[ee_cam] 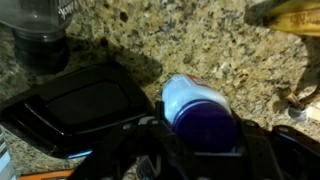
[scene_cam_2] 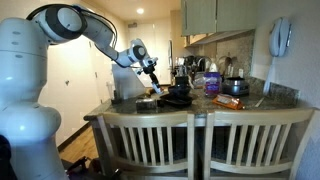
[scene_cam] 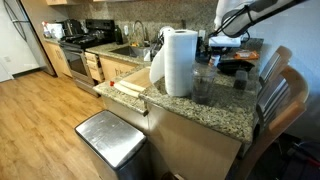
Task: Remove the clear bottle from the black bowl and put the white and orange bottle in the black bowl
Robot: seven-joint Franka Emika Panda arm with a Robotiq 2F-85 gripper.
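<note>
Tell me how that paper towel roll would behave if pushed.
The paper towel roll stands upright and tall on the granite counter, so a high push would likely tip it. It looks soft and probably light, so it may squash when gripped.

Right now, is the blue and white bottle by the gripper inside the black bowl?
Out: wrist view shows the bottle beside the black bowl, granite counter behind it.

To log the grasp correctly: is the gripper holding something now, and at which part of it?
It seems to hold a small bottle, gripped at its blue-purple cap; the white body sticks out past the gripper.
</note>
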